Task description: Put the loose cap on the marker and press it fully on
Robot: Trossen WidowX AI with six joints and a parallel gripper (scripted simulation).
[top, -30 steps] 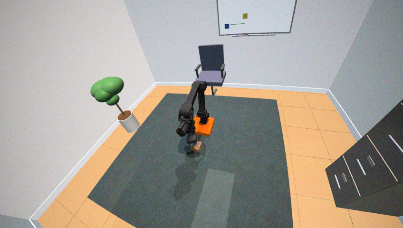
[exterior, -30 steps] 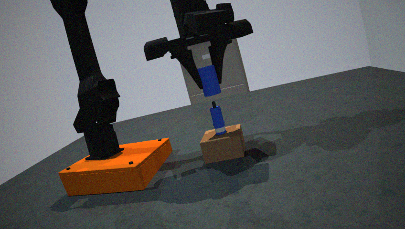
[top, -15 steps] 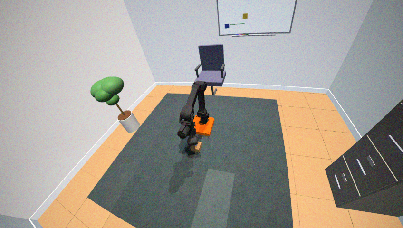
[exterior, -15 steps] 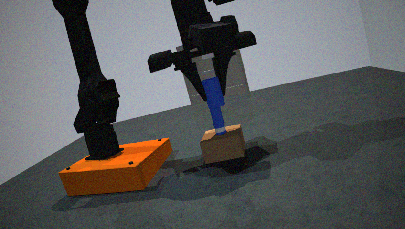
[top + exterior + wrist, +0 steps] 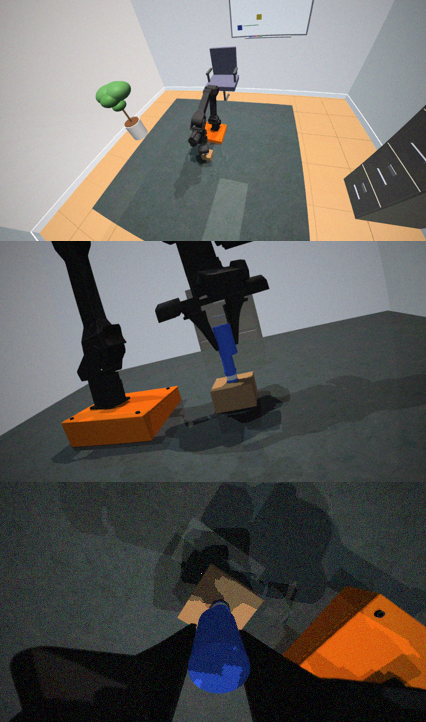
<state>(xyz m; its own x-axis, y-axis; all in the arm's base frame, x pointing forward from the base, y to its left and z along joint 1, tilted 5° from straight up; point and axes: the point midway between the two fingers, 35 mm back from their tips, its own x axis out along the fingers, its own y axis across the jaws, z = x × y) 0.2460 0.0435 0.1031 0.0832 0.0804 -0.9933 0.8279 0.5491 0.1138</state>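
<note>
The blue cap (image 5: pixel 224 336) (image 5: pixel 218 668) is held between the fingertips of my gripper (image 5: pixel 227 346) (image 5: pixel 216 632), which is shut on it. The blue marker (image 5: pixel 228 364) stands upright in the tan holder block (image 5: pixel 234 397) (image 5: pixel 240 593) (image 5: pixel 211 155). In the exterior view the cap's lower end overlaps the marker's top, and the marker's black tip is hidden. The cap's right edge sticks out past the marker there, while the left edges nearly line up. I cannot tell whether the cap is around the tip. In the wrist view the cap covers most of the marker.
The orange base plate (image 5: pixel 219 137) (image 5: pixel 107 432) (image 5: pixel 345 649) of the arm is close beside the holder block. A chair (image 5: pixel 222 82), a potted plant (image 5: pixel 136 130) and a dark cabinet (image 5: pixel 370 191) stand farther off.
</note>
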